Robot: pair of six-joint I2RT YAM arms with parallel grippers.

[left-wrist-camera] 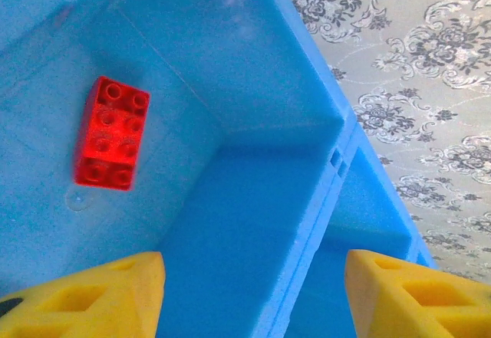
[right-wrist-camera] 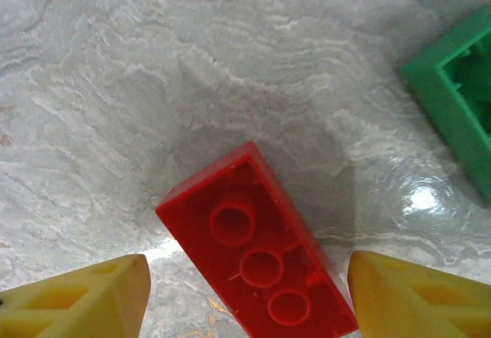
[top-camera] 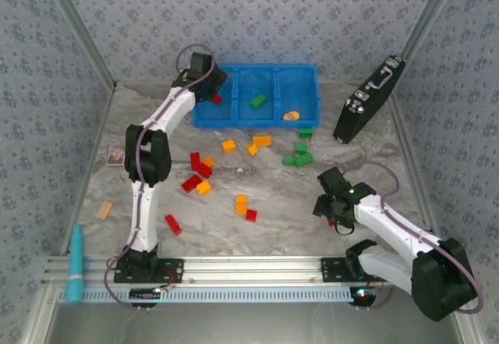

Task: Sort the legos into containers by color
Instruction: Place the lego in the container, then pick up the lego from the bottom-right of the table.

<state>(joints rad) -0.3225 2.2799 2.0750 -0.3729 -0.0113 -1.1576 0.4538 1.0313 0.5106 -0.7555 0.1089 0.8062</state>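
The blue bin (top-camera: 306, 72) stands at the back, its wall (left-wrist-camera: 253, 200) close under the left wrist camera. My left gripper (top-camera: 204, 75) (left-wrist-camera: 253, 300) hangs open over the left compartment, where a red lego (left-wrist-camera: 112, 133) (top-camera: 217, 98) lies free of the fingers. A green lego (top-camera: 257, 101) is in the middle compartment and an orange one (top-camera: 291, 115) in the right. My right gripper (top-camera: 331, 207) (right-wrist-camera: 249, 300) is open low over the table, its fingers either side of an upside-down red lego (right-wrist-camera: 261, 261) with gaps on both sides. A green lego (right-wrist-camera: 456, 100) lies just beyond it.
Loose red (top-camera: 195, 161), orange (top-camera: 242, 203) and green (top-camera: 300, 157) legos are scattered across the middle of the table. A black case (top-camera: 368, 101) leans at the back right. A wooden block (top-camera: 104, 210), a card (top-camera: 116, 155) and a teal tool (top-camera: 76, 264) lie at the left.
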